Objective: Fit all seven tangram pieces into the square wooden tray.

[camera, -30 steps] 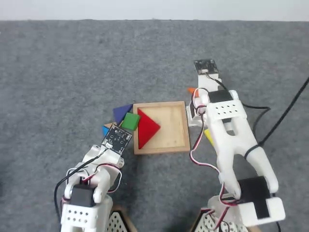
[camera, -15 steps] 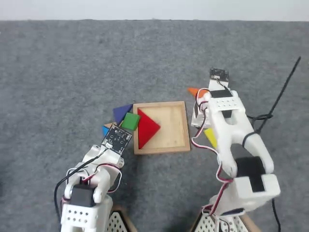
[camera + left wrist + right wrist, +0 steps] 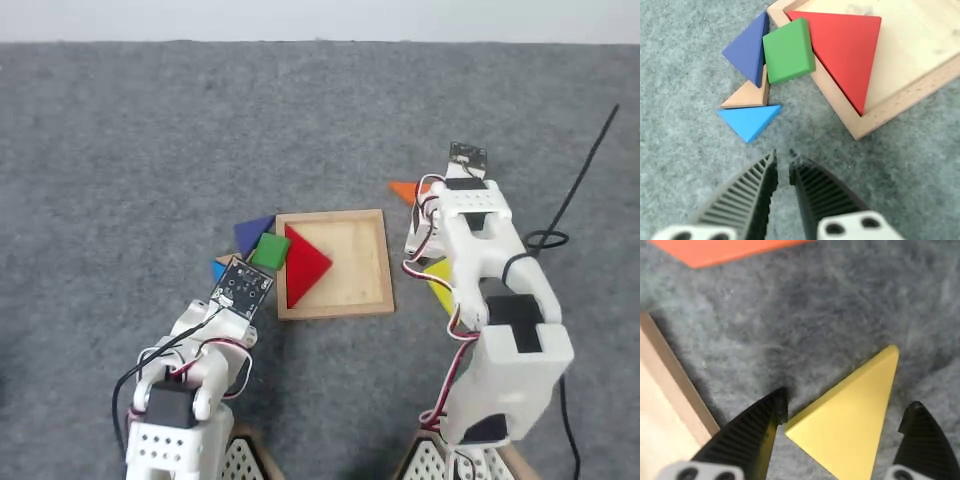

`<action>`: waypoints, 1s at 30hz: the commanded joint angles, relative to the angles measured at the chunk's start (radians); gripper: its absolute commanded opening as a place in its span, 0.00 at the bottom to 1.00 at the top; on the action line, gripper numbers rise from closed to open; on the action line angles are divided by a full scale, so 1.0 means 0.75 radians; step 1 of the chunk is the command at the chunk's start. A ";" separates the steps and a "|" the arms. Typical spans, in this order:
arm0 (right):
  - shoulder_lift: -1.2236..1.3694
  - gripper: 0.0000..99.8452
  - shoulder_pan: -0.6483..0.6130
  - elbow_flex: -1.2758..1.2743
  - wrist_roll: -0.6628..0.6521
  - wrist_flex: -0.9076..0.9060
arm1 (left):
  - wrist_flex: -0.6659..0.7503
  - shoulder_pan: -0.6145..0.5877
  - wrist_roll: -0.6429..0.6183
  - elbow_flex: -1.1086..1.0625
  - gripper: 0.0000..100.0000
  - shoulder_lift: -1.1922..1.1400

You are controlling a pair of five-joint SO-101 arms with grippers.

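The grey felt tabletop [image 3: 150,130] is carrying everything. Of the two arms, the right one is reaching up the right side of the frame, and the left one is sitting low at lower left. The square wooden tray [image 3: 358,262] is lying at the centre. The large red triangle [image 3: 303,265] is lying inside it against the left wall, the one piece seated so far.

The right gripper [image 3: 846,407] is hanging over the yellow triangle [image 3: 850,427], just right of the tray. Its jaws are spread wide to either side of that piece without touching it. An orange piece [image 3: 403,188] is lying above it, near the tray's upper right corner.

At the tray's upper left corner, the green square [image 3: 788,50], dark blue triangle [image 3: 747,50], tan triangle [image 3: 747,97] and light blue triangle [image 3: 749,120] are bunching together. The left gripper [image 3: 782,156] is hovering near them, its jaws drawn nearly together on nothing.

I'd say the yellow pickup is still under way. Next the right jaws need lowering and closing across the piece's edges.
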State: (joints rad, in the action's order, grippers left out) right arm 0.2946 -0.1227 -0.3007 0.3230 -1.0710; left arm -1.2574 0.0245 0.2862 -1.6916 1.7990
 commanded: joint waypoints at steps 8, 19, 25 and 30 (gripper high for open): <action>-0.066 0.35 -0.044 0.055 -0.172 -0.091 | -0.008 -0.002 -0.004 0.011 0.04 0.006; -0.075 0.35 -0.083 -0.014 -0.162 -0.120 | -0.008 -0.002 -0.004 0.011 0.04 0.006; -0.060 0.32 -0.071 -0.025 -0.162 -0.089 | -0.008 -0.002 -0.004 0.011 0.04 0.006; -0.060 0.26 -0.056 -0.025 -0.166 -0.048 | -0.008 -0.002 -0.004 0.011 0.04 0.006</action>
State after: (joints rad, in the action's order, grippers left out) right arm 0.2915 -0.1596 -0.3161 0.2094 -1.1278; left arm -1.2574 0.0245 0.2862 -1.6916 1.7990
